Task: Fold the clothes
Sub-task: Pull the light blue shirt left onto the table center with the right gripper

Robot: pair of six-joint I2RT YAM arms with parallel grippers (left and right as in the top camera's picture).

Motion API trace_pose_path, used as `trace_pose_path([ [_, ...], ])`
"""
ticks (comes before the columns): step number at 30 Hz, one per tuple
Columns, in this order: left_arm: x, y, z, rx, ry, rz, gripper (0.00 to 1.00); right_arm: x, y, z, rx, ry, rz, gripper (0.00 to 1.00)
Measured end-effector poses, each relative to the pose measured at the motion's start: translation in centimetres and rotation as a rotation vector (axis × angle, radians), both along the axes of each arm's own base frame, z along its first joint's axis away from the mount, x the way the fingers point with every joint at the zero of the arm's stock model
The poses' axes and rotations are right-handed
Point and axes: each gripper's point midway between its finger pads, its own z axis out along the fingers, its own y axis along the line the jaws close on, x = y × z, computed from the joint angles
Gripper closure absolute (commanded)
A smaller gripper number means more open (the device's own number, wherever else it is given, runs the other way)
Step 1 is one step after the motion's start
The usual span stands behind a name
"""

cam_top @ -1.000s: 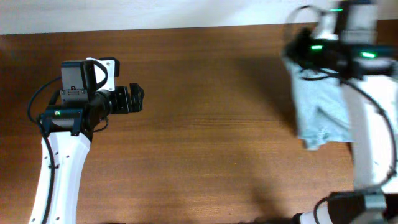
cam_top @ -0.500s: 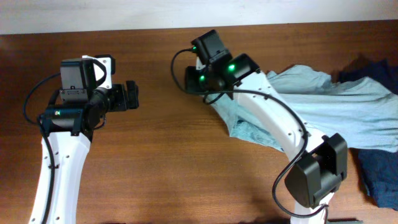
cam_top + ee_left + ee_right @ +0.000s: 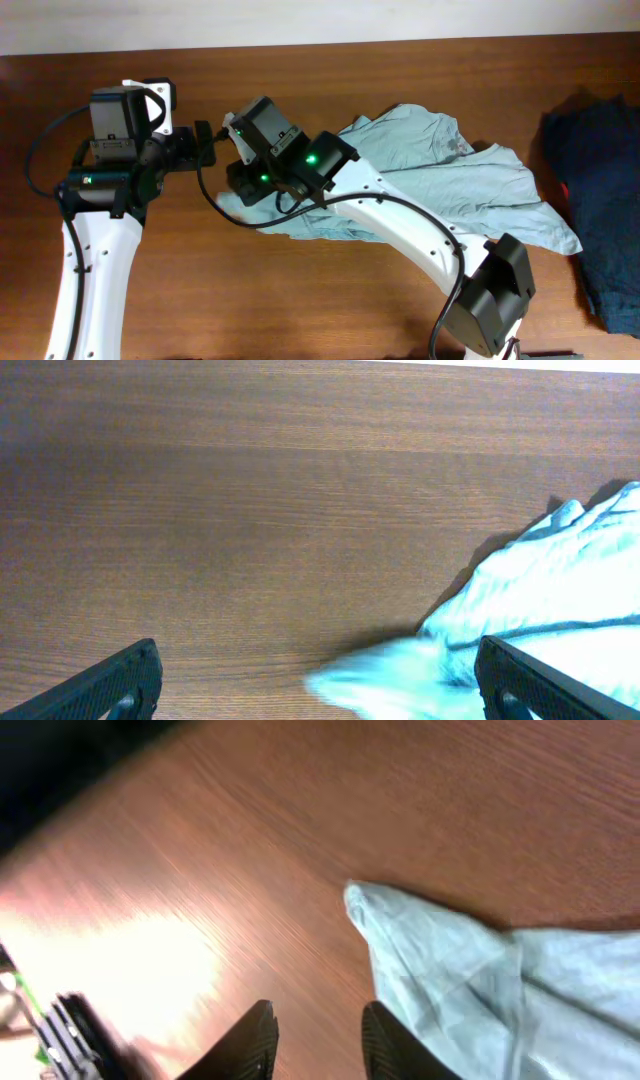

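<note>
I see pale T-shirt (image 3: pixel 450 185) lying rumpled across desk (image 3: pixel 300 310), centre to right. My right hand (image 3: pixel 315 1025) parted, empty, just beside shirt corner. My left hand (image 3: pixel 318 660) wide apart, empty. Navy garment (image 3: pixel 600 180) far right

Pale T-shirt (image 3: pixel 480 990) beside parted pincer (image 3: pixel 317 1012)

The scene is carried by a wooden worktop (image 3: pixel 250 300) of reddish-brown colour, with the grain laid along its length in the overhead view. The surface is smooth and slightly glossy. A pale strip (image 3: pixel 300 25) is seen beyond the far edge; whether it is wall or floor cannot be determined. Soft shadows are cast on the wood. In the right wrist view a bright glare patch (image 3: pixel 150 960) is reflected from the surface, and the upper left corner is dark and blurred.
</note>
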Motion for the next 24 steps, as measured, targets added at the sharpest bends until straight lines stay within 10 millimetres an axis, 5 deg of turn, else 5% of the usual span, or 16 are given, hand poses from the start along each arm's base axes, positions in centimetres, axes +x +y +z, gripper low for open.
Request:
trace_pose_path([
  [5,0.0,-0.7,0.1,-0.029,-0.001,-0.028,0.00,3.5,-5.2,-0.4,-0.075,-0.003,-0.111,0.53],
  [8,0.0,-1.7,0.3,-0.072,-0.007,-0.071,0.01,7.8,-12.8,0.1,-0.114,0.026,-0.343,0.53],
  [9,0.1,-2.2,0.4,-0.091,-0.014,-0.090,0.01,9.7,-17.2,0.2,-0.123,0.052,-0.472,0.53],
  [13,0.0,-3.1,0.6,-0.128,-0.018,-0.128,0.01,13.4,-27.6,-0.1,-0.115,0.097,-0.748,0.55],
  [15,0.0,-3.5,0.7,-0.135,-0.021,-0.140,0.00,14.8,-31.2,-0.7,-0.080,0.126,-0.830,0.75],
  [18,0.0,-3.7,0.8,-0.141,-0.022,-0.149,0.01,16.6,-31.4,-3.4,-0.034,0.175,-0.835,0.96],
  [24,0.0,-3.8,0.8,-0.145,-0.023,-0.154,0.01,17.6,-29.0,-13.5,-0.042,0.387,-0.857,0.96],
])
